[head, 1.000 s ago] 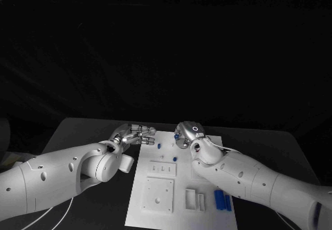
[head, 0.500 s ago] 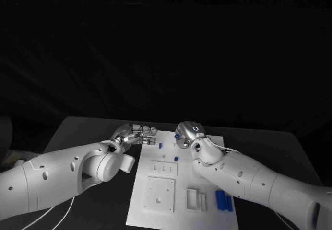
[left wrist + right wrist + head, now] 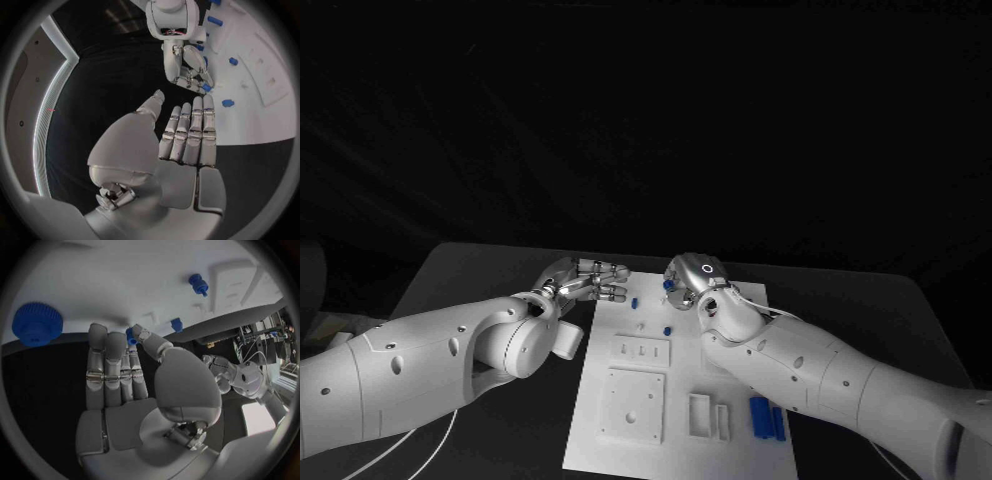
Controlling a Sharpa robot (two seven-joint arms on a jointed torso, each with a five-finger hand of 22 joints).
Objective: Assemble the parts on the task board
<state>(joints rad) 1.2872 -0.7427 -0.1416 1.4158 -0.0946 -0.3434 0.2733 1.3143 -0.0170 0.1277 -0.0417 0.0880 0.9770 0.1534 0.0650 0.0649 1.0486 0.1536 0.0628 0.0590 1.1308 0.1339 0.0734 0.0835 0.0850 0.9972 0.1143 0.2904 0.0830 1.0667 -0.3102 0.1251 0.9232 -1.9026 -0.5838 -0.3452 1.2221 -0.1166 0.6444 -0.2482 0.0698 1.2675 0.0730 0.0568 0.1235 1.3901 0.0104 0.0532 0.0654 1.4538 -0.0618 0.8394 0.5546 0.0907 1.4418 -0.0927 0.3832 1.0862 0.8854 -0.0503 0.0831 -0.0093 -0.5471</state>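
Pinching a small blue part (image 3: 130, 336), right hand (image 3: 134, 380), left hand (image 3: 181, 137) flat, fingers together, beside task board (image 3: 678, 400)

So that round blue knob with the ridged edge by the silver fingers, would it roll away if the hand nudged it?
Probably not far. The blue knob appears to sit flat on the task board, so a nudge would likely slide it. Tipped on edge, its round shape could roll. The ridged rim should give the right hand some grip, and it looks stiff, like hard plastic.

I see my left hand (image 3: 181, 145) flat, fingers straight and together, empty. At one o'clock my right hand (image 3: 187, 70) pinches a blue part (image 3: 206, 87) over the task board (image 3: 269, 110).
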